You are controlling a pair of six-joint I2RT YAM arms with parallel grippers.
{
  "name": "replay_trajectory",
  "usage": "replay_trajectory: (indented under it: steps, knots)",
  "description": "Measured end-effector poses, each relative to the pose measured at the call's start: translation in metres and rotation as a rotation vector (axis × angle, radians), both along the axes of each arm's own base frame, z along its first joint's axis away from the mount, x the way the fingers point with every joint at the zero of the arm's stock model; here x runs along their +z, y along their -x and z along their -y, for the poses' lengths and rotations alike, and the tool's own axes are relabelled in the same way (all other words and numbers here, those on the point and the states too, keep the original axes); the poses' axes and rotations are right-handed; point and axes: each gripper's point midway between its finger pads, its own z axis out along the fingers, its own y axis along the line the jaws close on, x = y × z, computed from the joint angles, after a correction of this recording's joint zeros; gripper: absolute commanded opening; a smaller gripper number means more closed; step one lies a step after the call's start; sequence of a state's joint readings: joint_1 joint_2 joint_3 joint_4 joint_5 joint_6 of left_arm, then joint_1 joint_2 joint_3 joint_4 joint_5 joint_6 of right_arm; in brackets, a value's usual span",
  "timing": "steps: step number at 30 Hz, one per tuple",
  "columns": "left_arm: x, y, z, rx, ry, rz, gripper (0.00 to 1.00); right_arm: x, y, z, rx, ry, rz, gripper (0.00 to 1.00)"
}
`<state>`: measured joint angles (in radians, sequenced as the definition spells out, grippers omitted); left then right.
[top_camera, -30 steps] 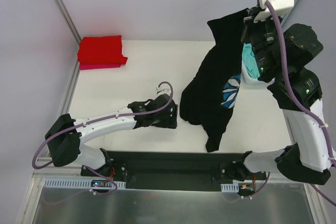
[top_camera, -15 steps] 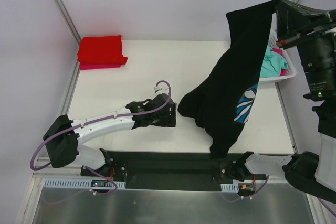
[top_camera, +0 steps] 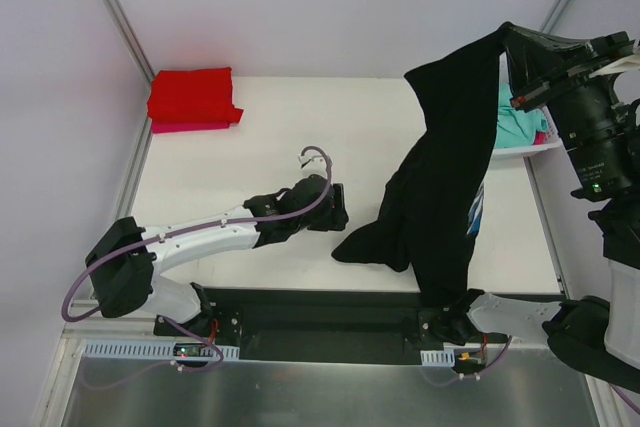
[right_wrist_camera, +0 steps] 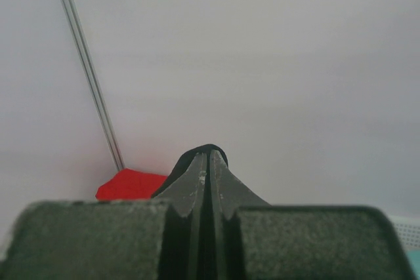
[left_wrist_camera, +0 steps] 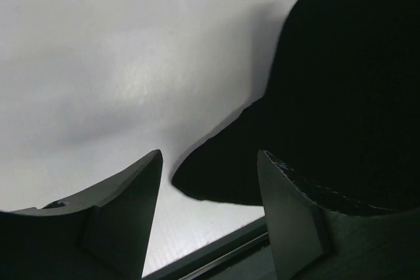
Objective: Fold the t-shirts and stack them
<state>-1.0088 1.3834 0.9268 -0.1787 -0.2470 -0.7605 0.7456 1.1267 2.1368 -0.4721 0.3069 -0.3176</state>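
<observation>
R gripper (top_camera: pixel 508 39) clamped on black tee (top_camera: pixel 447 162), held high; the tee's low end rests on table (top_camera: pixel 260 127). L gripper (left_wrist_camera: pixel 209 162) jaws apart, empty, just beside that end. Best: L pinches the corner squarely, no bunching.

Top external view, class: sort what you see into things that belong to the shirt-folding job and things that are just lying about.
Belongs to the job:
black cloth t-shirt with a blue print, hanging
red cloth t-shirt, folded
pink cloth t-shirt, folded beneath the red one
teal cloth t-shirt, crumpled, far right

Just lying about:
white plastic mesh basket holding the teal one
white tabletop
</observation>
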Motion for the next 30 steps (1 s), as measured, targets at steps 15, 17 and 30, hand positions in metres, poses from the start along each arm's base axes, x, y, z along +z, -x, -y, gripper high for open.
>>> replay_trajectory:
  steps: [15,17,30]
  knots:
    - [0.001,0.043,0.092,-0.225,0.182,0.119,0.54,-0.011,-0.016,-0.008,-0.033,0.069,-0.033,0.01]
    - [-0.004,0.043,0.087,-0.217,0.177,0.123,0.55,-0.011,-0.016,-0.008,-0.037,0.071,-0.035,0.01]
    - [0.015,0.057,0.044,-0.245,0.203,0.178,0.71,-0.025,-0.025,-0.013,-0.041,0.095,-0.065,0.01]
